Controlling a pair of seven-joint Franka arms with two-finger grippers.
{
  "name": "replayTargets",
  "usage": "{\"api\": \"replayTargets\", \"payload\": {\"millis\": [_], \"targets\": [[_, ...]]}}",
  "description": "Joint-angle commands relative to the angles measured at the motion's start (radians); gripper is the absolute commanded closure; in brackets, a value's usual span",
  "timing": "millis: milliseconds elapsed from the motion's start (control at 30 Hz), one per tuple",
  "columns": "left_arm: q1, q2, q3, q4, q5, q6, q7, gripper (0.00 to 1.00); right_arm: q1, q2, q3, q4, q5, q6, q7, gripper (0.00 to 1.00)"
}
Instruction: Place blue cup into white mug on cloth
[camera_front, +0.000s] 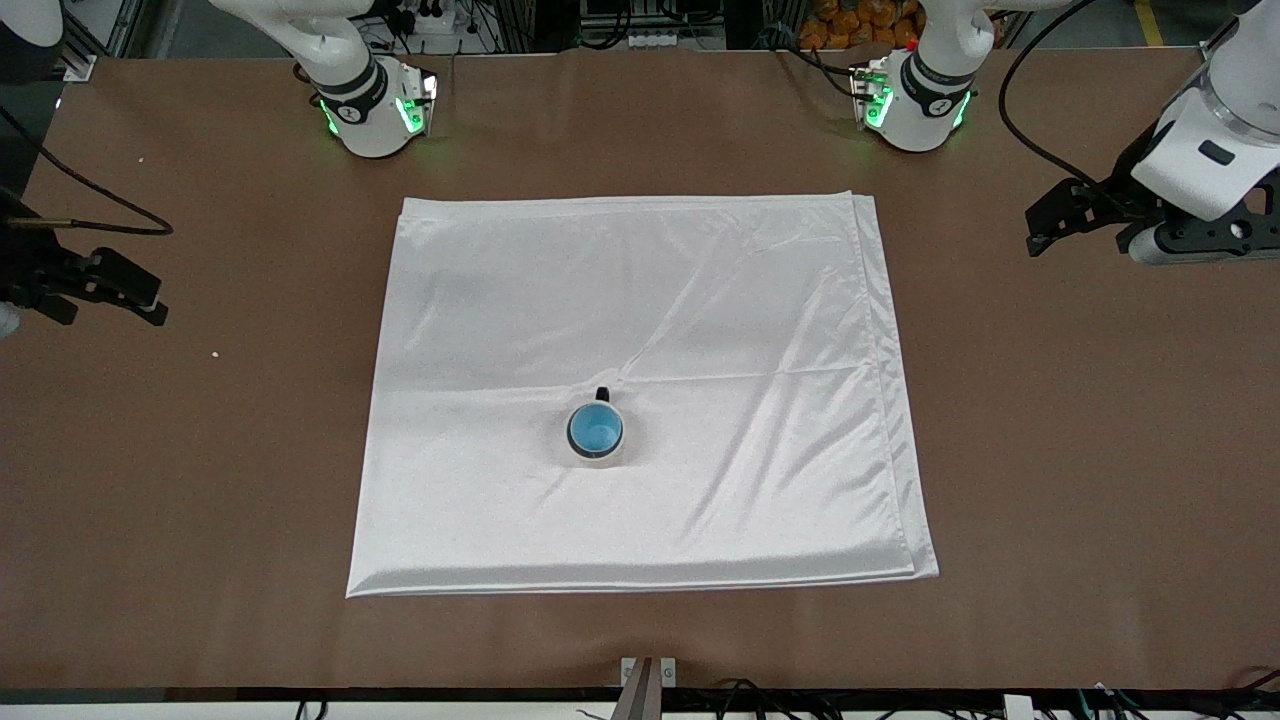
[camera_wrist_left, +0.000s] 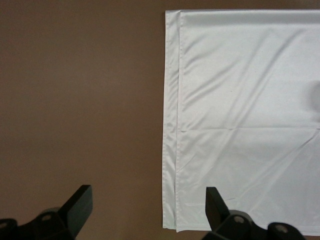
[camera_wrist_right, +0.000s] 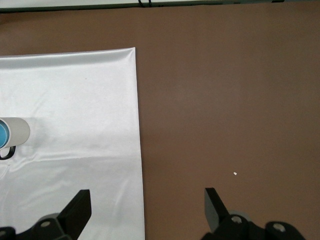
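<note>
The light-blue cup sits inside the white mug, which stands upright on the white cloth, nearer the front camera than the cloth's middle. The mug's black handle points toward the robots' bases. My left gripper is open and empty over bare table off the cloth's left-arm end. My right gripper is open and empty over bare table off the right-arm end. The right wrist view shows the right gripper, the cloth, the mug and the cup. The left wrist view shows the left gripper and the cloth only.
The brown table lies bare around the cloth. A small white crumb lies near the right gripper and also shows in the right wrist view. A metal bracket sits at the table's front edge. A black cable runs by the right arm.
</note>
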Motion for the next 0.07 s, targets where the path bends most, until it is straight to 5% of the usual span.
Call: {"api": "replayTargets", "payload": {"millis": [0, 33], "targets": [[0.014, 0.012, -0.015, 0.026, 0.024, -0.002, 0.010, 0.00, -0.005, -0.014, 0.005, -0.009, -0.010, -0.004, -0.006, 0.00], [0.014, 0.012, -0.015, 0.026, 0.024, -0.002, 0.010, 0.00, -0.005, -0.014, 0.005, -0.009, -0.010, -0.004, -0.006, 0.00]]}}
